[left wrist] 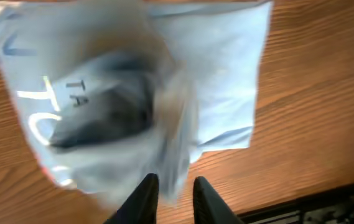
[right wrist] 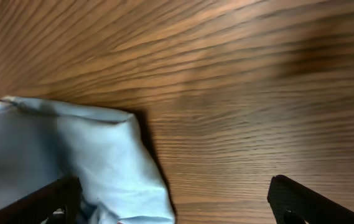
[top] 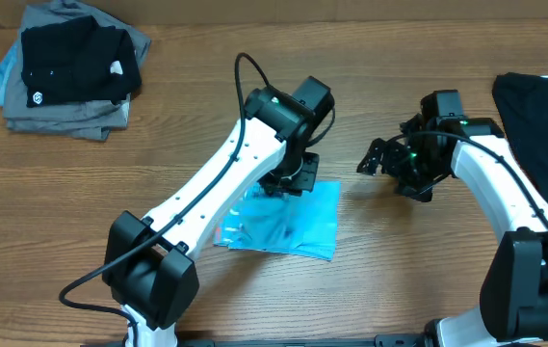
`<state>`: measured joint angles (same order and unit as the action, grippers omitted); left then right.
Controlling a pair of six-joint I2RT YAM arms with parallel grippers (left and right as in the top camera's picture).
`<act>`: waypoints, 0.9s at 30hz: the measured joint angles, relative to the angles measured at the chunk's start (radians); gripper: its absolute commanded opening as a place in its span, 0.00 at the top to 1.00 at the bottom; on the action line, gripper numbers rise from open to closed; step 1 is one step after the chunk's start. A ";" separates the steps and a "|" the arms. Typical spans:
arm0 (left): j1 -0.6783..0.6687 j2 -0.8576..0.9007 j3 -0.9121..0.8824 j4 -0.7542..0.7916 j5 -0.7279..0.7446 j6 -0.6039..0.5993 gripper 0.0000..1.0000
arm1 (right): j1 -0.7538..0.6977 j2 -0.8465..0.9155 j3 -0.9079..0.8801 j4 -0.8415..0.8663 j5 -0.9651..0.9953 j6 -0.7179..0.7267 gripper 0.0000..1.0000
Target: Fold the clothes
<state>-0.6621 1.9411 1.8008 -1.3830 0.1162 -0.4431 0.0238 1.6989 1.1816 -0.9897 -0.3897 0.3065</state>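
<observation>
The light blue T-shirt [top: 288, 224] lies folded into a small rectangle at the table's middle. In the left wrist view it [left wrist: 220, 74] shows white lettering, and a blurred fold of it rises up between my fingers. My left gripper [top: 289, 179] is over the shirt's far edge, and its fingers [left wrist: 175, 190] are nearly together on that fold. My right gripper [top: 387, 159] is open and empty above bare wood, to the right of the shirt. In the right wrist view its fingers [right wrist: 183, 208] are wide apart, with a corner of the shirt [right wrist: 102, 162] by the left finger.
A small black shirt with a white logo [top: 76, 60] lies on a stack of grey garments [top: 62, 118] at the far left corner. A dark garment [top: 543, 125] covers the right edge of the wooden table [top: 428, 270].
</observation>
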 measured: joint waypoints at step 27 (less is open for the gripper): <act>0.452 -0.040 0.012 -0.153 0.050 0.138 0.20 | 0.050 0.000 0.053 -0.011 -0.153 -0.003 0.00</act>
<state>-0.2104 1.9011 1.8126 -1.5364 0.1665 -0.3054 0.0742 1.6989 1.2343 -1.0004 -0.5426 0.3035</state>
